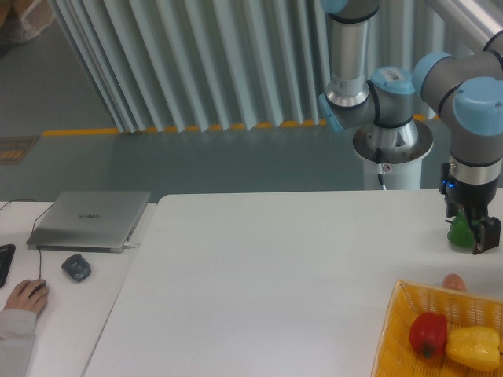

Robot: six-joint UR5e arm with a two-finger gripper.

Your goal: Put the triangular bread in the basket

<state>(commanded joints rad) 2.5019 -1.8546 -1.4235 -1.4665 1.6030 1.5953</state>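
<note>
At the far left edge a person's hand (23,296) rests on a mouse on the grey side desk (71,330), with a dark round object (76,268) just beside it and a closed silver laptop (89,221) behind that. The white desk (267,283) spreads rightward from there, bare across its middle.

Toward the right, the robot arm comes down over the desk's far right side, and the gripper (473,230) hangs well above the surface. Its dark fingers (485,234) line up with a green object (458,231) in this view, but whether they press or hold it cannot be told from here; they are spread fully open.

In front of the gripper, at the lower right corner, lies the yellow-orange basket (397,330), apart from the fingers. Inside it a red pepper (427,334) lies next to a yellow pepper (474,347). At the basket's far rim a small tan rounded thing (453,282) peeks up, possibly the bread; its shape is too hidden to say.
</note>
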